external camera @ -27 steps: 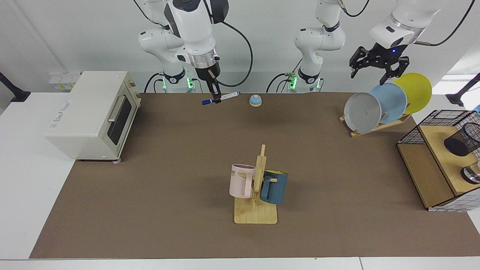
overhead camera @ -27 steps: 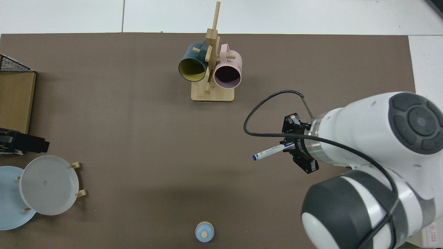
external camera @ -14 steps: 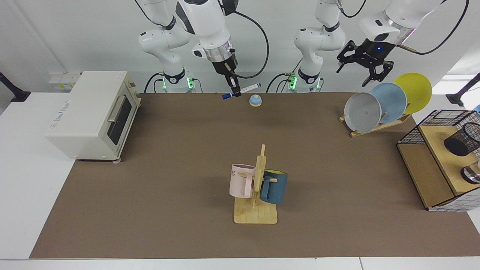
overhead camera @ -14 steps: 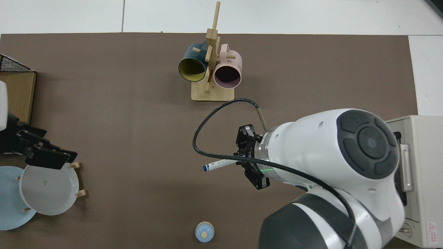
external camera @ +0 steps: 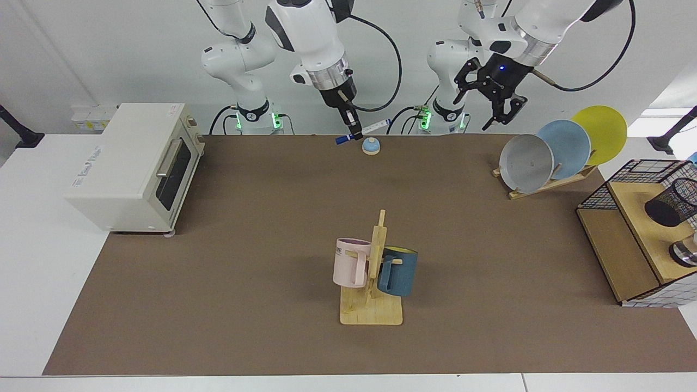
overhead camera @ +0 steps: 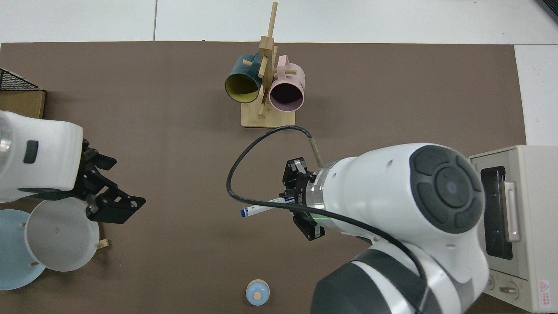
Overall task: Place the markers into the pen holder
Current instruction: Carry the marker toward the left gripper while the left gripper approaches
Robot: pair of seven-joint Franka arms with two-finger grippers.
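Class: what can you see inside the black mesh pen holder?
The pen holder shows no marker; its bottom is hidden. The marker is in the right gripper.

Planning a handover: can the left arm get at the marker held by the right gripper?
Probably yes: the left gripper hangs open in the air, with nothing between it and the marker that the right gripper holds above the table.

Over the last second the right gripper (external camera: 356, 132), clamped on the marker (external camera: 364, 133), has carried it across the far side of the table toward the centre, so that its blue cap now hangs high above the table, well away from the small blue bell (external camera: 371, 146). The left gripper (external camera: 498, 106), fingers spread and empty, has swung away from above the plate rack (external camera: 550, 183) toward the table's middle.
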